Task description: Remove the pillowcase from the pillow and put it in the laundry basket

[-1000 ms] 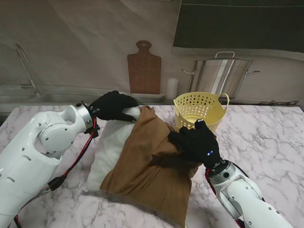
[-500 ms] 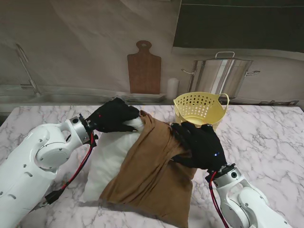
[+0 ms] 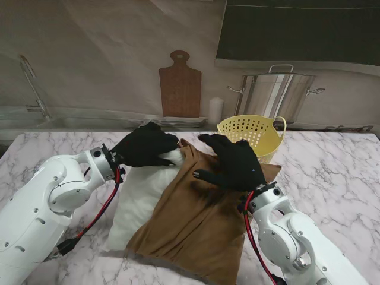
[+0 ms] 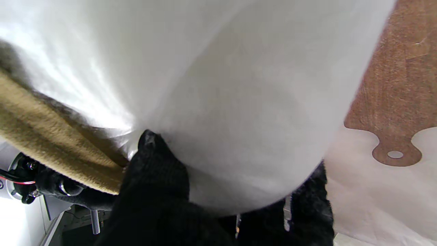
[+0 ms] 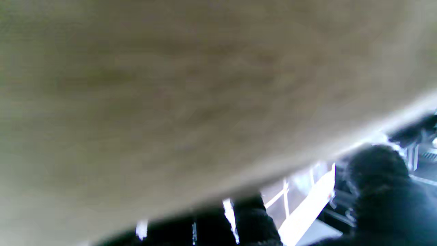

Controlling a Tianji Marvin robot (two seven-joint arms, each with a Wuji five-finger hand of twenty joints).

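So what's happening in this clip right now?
A two-armed robot is stripping a brown fabric pillowcase off a white pillow on the marble table. The left hand grips the pillow's bare far corner; the right hand rests open on the pillowcase, fingers spread. The pillowcase covers much of the pillow. The yellow perforated laundry basket stands behind.

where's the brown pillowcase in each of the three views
Stand view: the brown pillowcase drapes over the right part of the white pillow, under the right hand.
Left wrist view: a tan strip of it shows at one side, beside the pillow gripped by the left hand.
Right wrist view: blurred brown cloth fills most of the picture.
Shared landmark: the pillowcase itself; the pillow shows only in the stand and left wrist views.
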